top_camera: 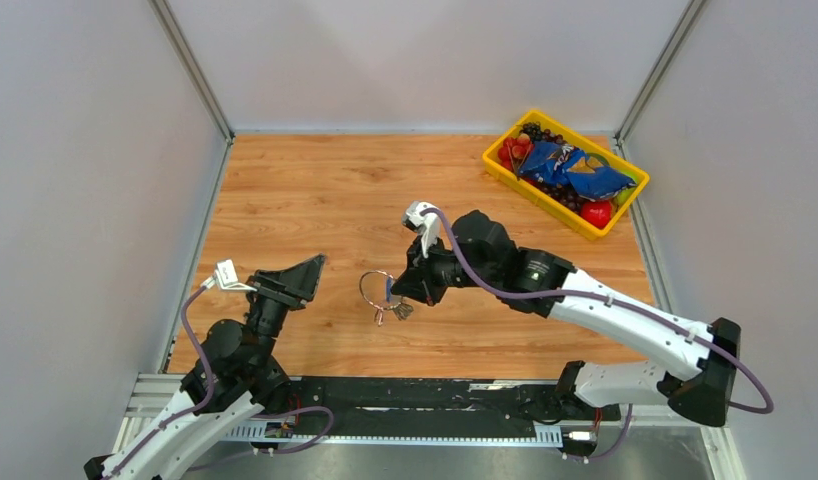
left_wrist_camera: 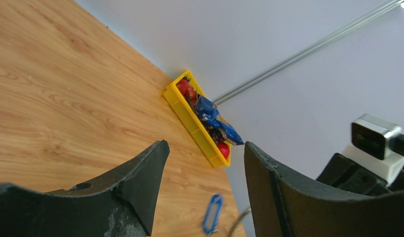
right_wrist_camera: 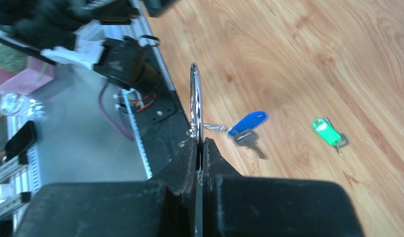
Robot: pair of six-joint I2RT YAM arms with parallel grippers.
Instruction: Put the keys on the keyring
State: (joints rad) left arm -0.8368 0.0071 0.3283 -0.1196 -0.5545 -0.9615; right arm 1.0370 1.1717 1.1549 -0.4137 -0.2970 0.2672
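My right gripper (right_wrist_camera: pixel 201 143) is shut on the metal keyring (right_wrist_camera: pixel 195 96), which I see edge-on and held upright above the table. A blue-tagged key (right_wrist_camera: pixel 247 123) and a plain dark key (right_wrist_camera: pixel 250 141) hang from the ring by a short link. The green-tagged key (right_wrist_camera: pixel 328 132) lies loose on the wood to their right. In the top view the right gripper (top_camera: pixel 401 290) holds the ring (top_camera: pixel 377 288) at mid-table with keys (top_camera: pixel 393 312) dangling. My left gripper (top_camera: pixel 307 270) is open and empty, left of the ring. The blue tag (left_wrist_camera: pixel 212 213) shows between its fingers (left_wrist_camera: pixel 150 168).
A yellow bin (top_camera: pixel 505 170) of fruit and a blue bag stands at the far right corner; it also shows in the left wrist view (left_wrist_camera: pixel 190 121). Grey walls enclose three sides of the wooden table (top_camera: pixel 315 190). A black rail (top_camera: pixel 415 395) runs along the near edge.
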